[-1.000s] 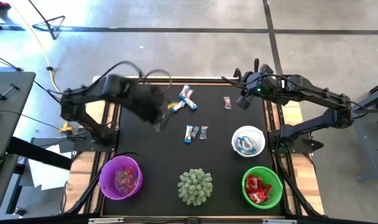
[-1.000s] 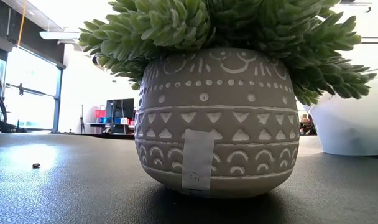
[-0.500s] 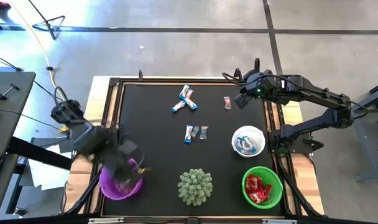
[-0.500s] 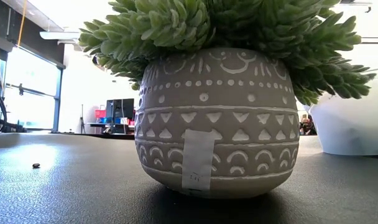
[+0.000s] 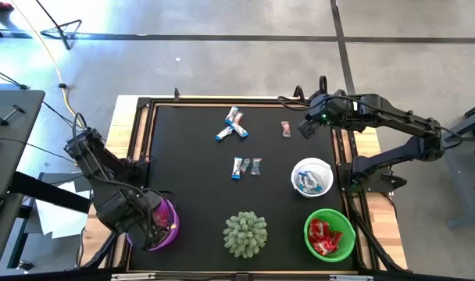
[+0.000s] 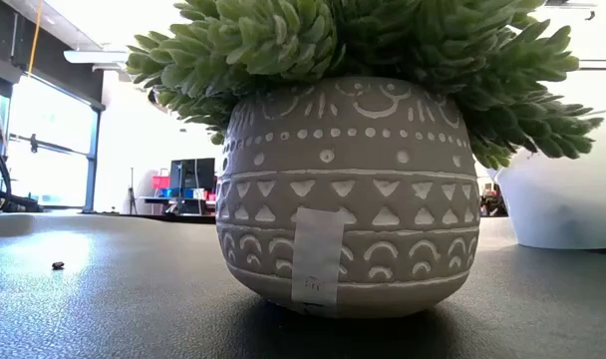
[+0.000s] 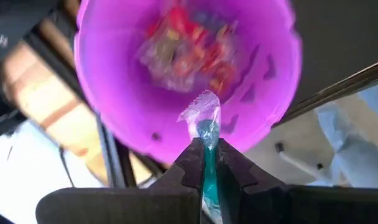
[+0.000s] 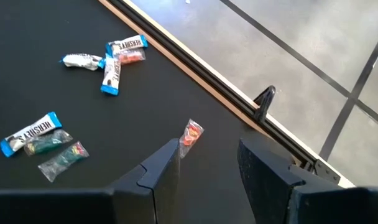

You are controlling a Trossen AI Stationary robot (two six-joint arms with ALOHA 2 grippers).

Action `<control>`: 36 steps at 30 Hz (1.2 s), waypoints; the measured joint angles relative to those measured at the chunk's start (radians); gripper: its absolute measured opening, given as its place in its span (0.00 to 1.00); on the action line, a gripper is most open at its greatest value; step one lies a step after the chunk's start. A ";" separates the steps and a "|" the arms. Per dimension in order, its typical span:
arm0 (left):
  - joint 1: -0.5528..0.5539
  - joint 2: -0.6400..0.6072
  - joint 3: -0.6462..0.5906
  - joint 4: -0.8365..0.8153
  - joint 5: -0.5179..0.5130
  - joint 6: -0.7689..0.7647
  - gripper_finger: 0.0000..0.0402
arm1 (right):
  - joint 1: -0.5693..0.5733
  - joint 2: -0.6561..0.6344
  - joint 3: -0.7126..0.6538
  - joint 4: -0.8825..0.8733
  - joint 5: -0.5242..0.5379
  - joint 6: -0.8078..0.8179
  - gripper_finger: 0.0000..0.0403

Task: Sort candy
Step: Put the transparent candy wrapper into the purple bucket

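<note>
My left gripper [image 7: 204, 163] hangs over the purple bowl [image 7: 127, 106] at the table's near left [image 5: 169, 217], shut on a clear-wrapped teal candy [image 7: 204, 121]. More wrapped candy lies in that bowl [image 7: 183, 50]. My right gripper [image 8: 207, 158] stands open above the table's far right [image 5: 306, 126]. A small red-orange candy [image 8: 191, 134] lies on the mat just beyond its fingers. Loose candy lies flat in a far group [image 5: 234, 125], a middle group [image 5: 246, 165] and as a single piece [image 5: 285, 129]. My left gripper pinches the candy between its two fingers [image 7: 188, 167], coming from above and pointing down. The teal sweet [image 7: 206, 129] and the clear twisted wrapper end [image 7: 201, 106] stick out below the fingertips. The candy hangs clear above the bowl's inside.
A white bowl [image 5: 312, 176] holds blue-and-white candy and a green bowl [image 5: 329, 234] holds red candy, both at the right. A spiky pale-green plant in a patterned pot [image 5: 245, 234] [image 6: 343, 189] stands at the near middle. The mat's raised frame [image 8: 239, 102] runs along the far edge.
My left gripper has swung from the far middle of the table, beside the far candy group, toward the near left edge and down, ending over the purple bowl. It has stayed shut with the candy in it. The loose candy has not moved.
</note>
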 joint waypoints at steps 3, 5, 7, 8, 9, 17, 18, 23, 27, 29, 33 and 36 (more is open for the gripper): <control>0.000 -0.001 0.000 -0.001 -0.058 0.008 0.02 | 0.000 0.000 0.000 -0.007 0.000 0.006 0.39; 0.000 -0.001 0.000 0.000 -0.062 0.036 0.02 | 0.000 0.000 0.000 -0.008 0.000 0.006 0.39; 0.000 -0.001 0.000 0.000 -0.061 0.080 0.02 | 0.000 0.000 0.000 -0.010 0.000 0.004 0.39; 0.000 -0.001 0.000 0.000 -0.061 0.109 0.03 | 0.000 0.000 0.000 -0.011 0.000 0.003 0.39; 0.000 -0.001 0.000 -0.001 -0.063 0.146 0.03 | 0.000 0.000 0.000 -0.013 0.000 0.002 0.39; 0.018 -0.001 0.000 0.000 -0.115 0.286 0.15 | 0.000 0.000 0.000 -0.061 -0.036 0.060 0.39; 0.020 -0.001 0.000 0.000 -0.117 0.284 0.17 | 0.000 0.000 0.000 -0.061 -0.044 0.067 0.39; 0.022 -0.001 0.000 0.000 -0.121 0.293 0.25 | 0.000 0.000 0.000 -0.054 -0.030 0.049 0.39; 0.035 -0.001 0.000 0.000 -0.229 0.305 0.28 | 0.000 0.000 0.000 -0.052 -0.029 0.065 0.39; 0.060 -0.001 0.000 0.000 -0.332 0.331 0.29 | 0.000 0.002 0.000 -0.051 -0.029 0.104 0.39; 0.158 -0.001 0.001 0.000 -0.544 0.449 0.28 | 0.000 0.005 0.000 -0.045 -0.049 0.138 0.39; 0.274 -0.001 0.001 0.000 -0.652 0.585 0.28 | -0.003 0.018 0.000 -0.019 -0.120 0.138 0.39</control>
